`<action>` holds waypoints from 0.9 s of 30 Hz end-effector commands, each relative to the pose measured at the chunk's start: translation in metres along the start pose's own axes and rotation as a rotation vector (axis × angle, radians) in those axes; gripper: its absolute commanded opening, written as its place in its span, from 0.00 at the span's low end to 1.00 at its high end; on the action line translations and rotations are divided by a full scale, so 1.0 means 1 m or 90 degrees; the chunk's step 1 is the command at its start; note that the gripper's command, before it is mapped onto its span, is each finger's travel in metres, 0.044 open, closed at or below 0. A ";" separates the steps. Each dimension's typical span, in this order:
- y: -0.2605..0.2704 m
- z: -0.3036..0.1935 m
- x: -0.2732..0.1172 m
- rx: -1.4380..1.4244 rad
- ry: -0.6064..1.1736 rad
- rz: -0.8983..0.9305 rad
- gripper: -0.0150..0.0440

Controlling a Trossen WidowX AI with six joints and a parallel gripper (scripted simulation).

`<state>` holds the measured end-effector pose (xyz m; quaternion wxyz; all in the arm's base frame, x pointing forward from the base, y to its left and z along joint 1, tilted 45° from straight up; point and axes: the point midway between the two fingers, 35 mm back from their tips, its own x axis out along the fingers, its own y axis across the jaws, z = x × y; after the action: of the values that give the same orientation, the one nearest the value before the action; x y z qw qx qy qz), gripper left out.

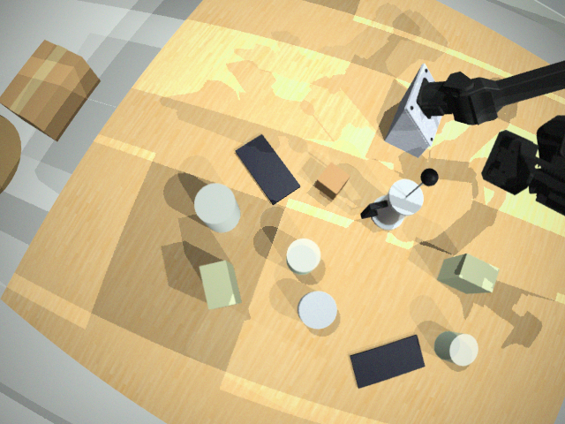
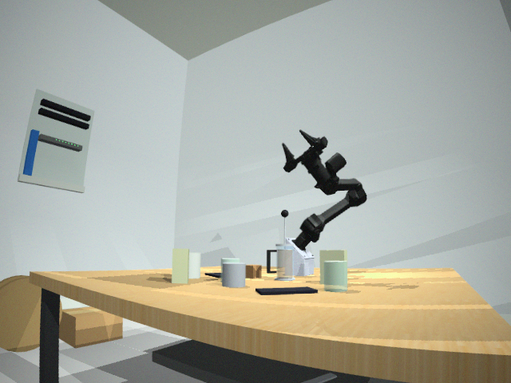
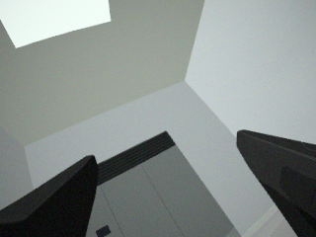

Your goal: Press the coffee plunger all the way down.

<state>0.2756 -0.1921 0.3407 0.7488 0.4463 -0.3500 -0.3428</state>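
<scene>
One end effector (image 2: 300,151) you are running is pointing upward, spread wide and gripping nothing, well above the coffee press (image 2: 284,262) standing upright on the surface (image 2: 371,313), plunger (image 2: 284,213) raised.
</scene>
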 end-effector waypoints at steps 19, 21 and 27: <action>-0.202 -0.027 -0.018 -0.659 0.602 -0.205 1.00; -0.224 -0.024 -0.040 -0.670 0.716 -0.199 1.00; -0.248 -0.015 -0.115 -0.536 0.991 -0.082 1.00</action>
<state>0.2078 -0.2137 0.0968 0.8594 0.2020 0.4138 -0.2221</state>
